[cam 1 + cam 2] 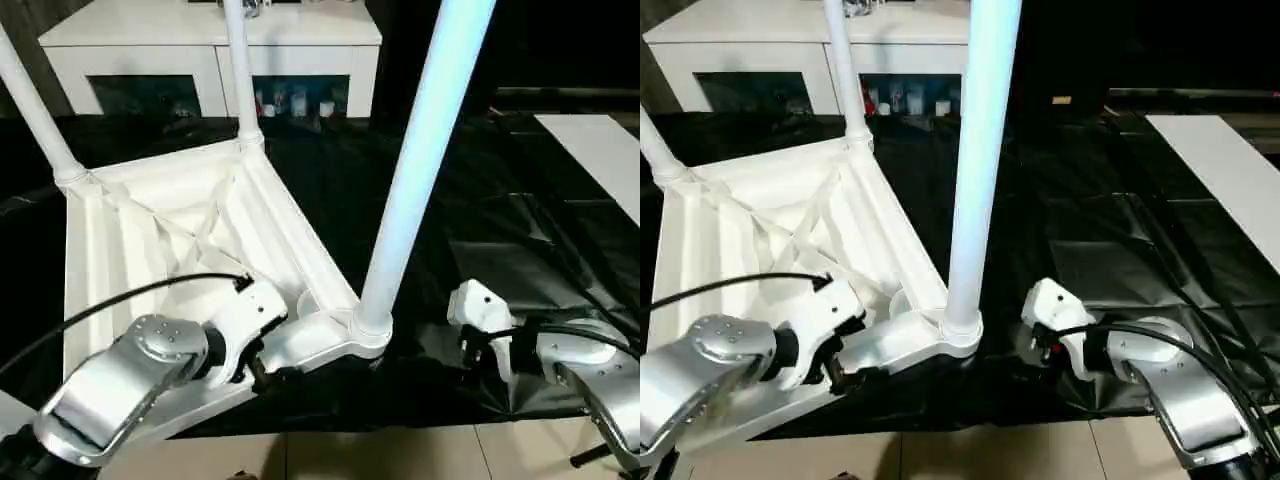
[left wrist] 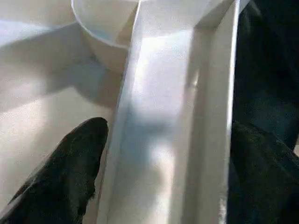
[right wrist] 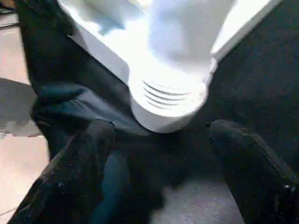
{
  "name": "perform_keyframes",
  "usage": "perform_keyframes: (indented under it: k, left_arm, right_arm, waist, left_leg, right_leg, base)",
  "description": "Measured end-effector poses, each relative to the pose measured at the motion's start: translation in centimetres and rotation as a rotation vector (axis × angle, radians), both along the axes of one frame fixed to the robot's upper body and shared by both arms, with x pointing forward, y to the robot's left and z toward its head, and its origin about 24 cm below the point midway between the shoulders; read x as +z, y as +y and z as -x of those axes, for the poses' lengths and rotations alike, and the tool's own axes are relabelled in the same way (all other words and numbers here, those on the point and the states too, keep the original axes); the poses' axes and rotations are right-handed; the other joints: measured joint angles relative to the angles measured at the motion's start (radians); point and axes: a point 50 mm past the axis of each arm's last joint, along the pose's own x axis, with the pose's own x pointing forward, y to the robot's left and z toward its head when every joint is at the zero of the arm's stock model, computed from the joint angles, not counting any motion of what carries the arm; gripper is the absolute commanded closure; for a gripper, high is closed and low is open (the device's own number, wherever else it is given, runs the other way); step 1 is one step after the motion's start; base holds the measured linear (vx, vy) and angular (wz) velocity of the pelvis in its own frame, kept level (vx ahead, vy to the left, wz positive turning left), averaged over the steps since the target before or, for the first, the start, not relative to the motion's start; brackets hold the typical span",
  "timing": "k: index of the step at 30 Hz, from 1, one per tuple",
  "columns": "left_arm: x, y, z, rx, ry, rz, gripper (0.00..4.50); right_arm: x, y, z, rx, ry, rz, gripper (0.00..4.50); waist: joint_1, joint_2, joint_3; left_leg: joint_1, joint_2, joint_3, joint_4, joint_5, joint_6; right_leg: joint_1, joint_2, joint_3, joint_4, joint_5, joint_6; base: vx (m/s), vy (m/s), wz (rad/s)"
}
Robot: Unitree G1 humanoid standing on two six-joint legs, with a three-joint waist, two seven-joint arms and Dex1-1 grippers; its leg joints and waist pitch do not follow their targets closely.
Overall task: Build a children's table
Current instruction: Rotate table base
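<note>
the white plastic rectangular tabletop (image 1: 180,235) is lying underside up on black sheeting (image 1: 480,240), three white tube legs standing in its sockets; the left gripper (image 2: 163,154) is straddling its near rim, fingers apart; the right gripper (image 3: 156,154) is gaping beside the near corner socket (image 3: 170,105), untouching
</note>
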Motion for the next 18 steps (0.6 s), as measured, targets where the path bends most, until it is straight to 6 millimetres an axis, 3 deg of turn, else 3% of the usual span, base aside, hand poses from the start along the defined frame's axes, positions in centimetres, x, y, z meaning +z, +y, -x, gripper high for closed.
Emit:
perform_keyframes:
  k: [11,18]
  left_arm:
    - [-1.5,0.2,-0.8,-0.02,-0.037,-0.018,0.03]
    - [-0.4,0.1,-1.8,-0.099,-0.111,0.025,0.03]
  right_arm:
    - [-0.2,0.5,0.1,0.006,0.002,-0.001,0.82]
    - [-0.2,0.5,0.1,0.007,-0.001,-0.001,0.82]
  waist:
    - [0.001,0.001,0.0]
    - [0.0,0.001,-0.001]
  left_leg:
    - [0.001,0.0,0.0,0.0,0.0,0.0]
    - [0.002,0.0,-0.001,0.0,0.0,0.0]
  right_leg:
    - [0.001,0.0,0.0,-0.001,0.003,0.0]
    - [0.001,0.0,0.0,-0.001,0.007,0.002]
  base:
    - [0.0,0.0,0.0]
    - [0.0,0.0,0.0]
